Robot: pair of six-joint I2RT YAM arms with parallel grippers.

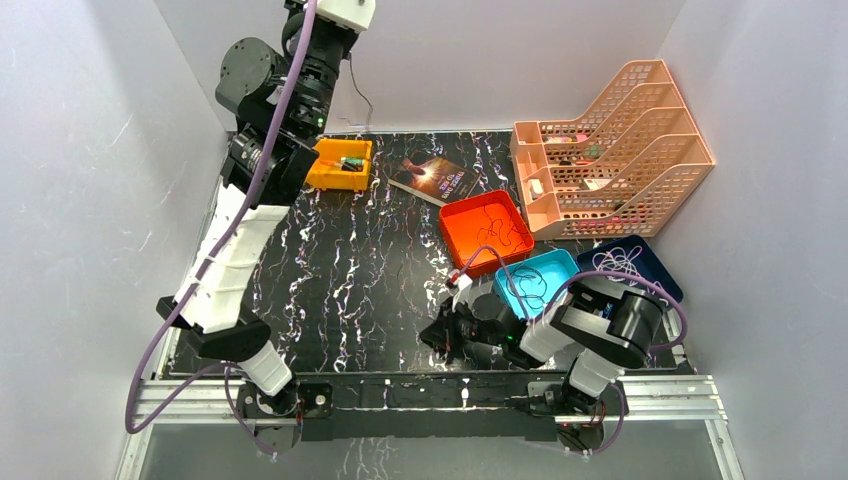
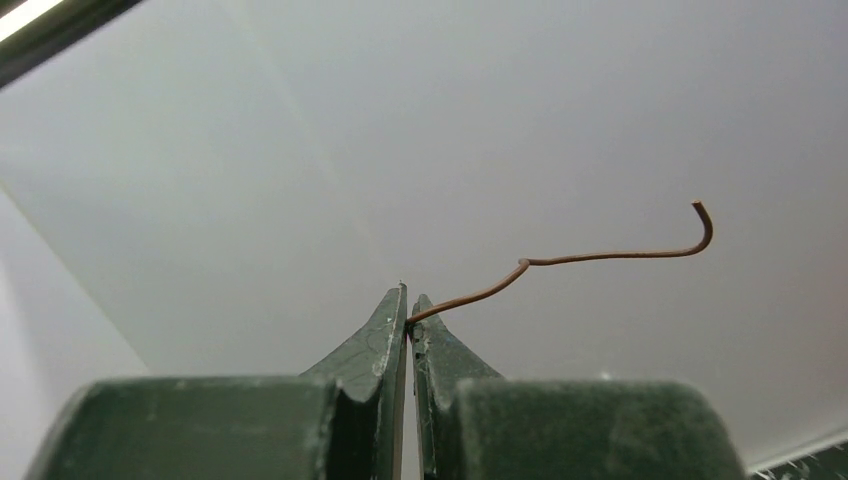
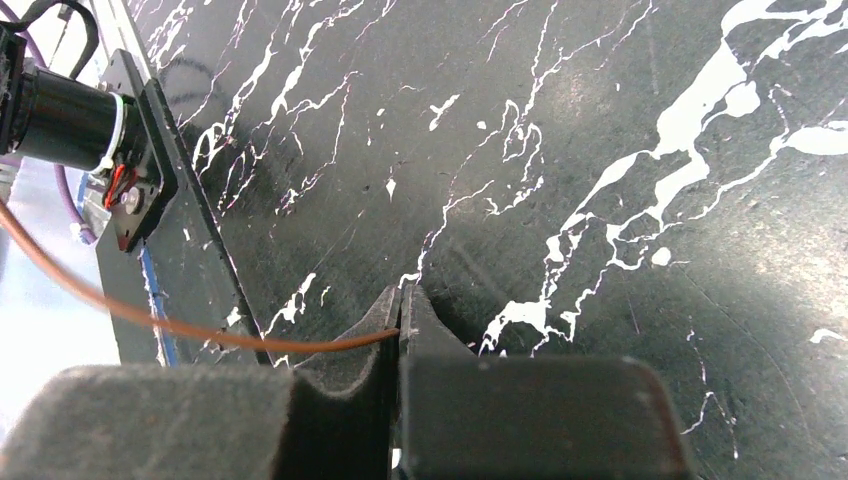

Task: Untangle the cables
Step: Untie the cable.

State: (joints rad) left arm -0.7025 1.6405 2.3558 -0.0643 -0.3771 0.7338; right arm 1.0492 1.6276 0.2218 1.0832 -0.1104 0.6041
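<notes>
My left gripper is raised high against the white wall, shut on a thin brown cable whose free end curls up to the right. In the top view its fingers are cut off by the upper edge. My right gripper sits low over the black marbled table, shut on a brown cable that runs off to the left. From above, this right gripper is at the near edge. Other cables lie in trays: a dark one, another dark one and a whitish one.
An orange tray, a teal tray and a dark blue tray stand at the right. A peach file rack is behind them. A yellow bin and a book lie at the back.
</notes>
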